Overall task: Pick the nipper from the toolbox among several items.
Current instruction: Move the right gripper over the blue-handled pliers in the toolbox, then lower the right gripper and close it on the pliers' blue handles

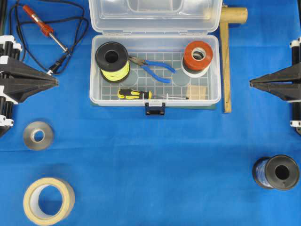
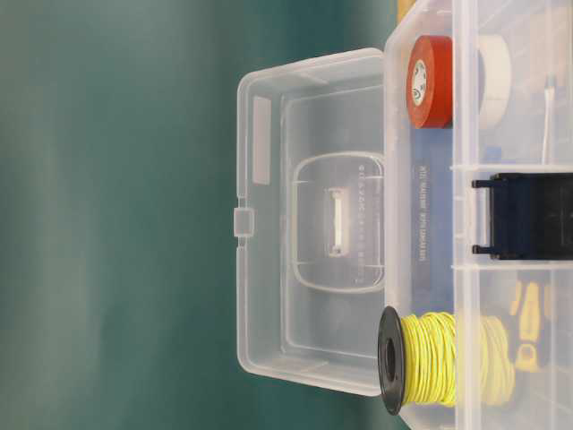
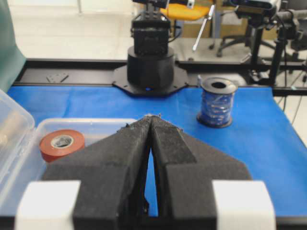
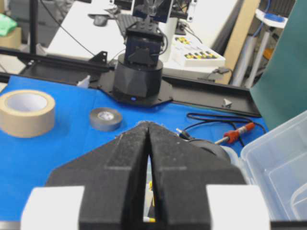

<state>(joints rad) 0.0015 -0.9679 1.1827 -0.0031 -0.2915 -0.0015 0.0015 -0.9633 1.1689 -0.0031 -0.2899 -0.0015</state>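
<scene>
The nipper (image 1: 153, 68), with blue handles and dark pointed jaws, lies on the grid floor in the middle of the open clear toolbox (image 1: 94, 94). The toolbox also shows in the table-level view (image 2: 421, 224); the nipper is hidden there. My left gripper (image 1: 55, 81) is shut and empty at the left edge, well left of the toolbox; its tips meet in the left wrist view (image 3: 152, 118). My right gripper (image 1: 251, 83) is shut and empty at the right edge, right of the toolbox; its tips meet in the right wrist view (image 4: 147, 124).
In the toolbox: a yellow wire spool (image 1: 113, 61), red tape on white tape (image 1: 197, 57), a black-and-yellow screwdriver (image 1: 141, 95), a wooden block (image 1: 197, 92). Outside: red soldering iron (image 1: 44, 27), grey tape (image 1: 37, 135), masking tape (image 1: 48, 200), blue wire spool (image 1: 276, 172), wooden mallet (image 1: 226, 56).
</scene>
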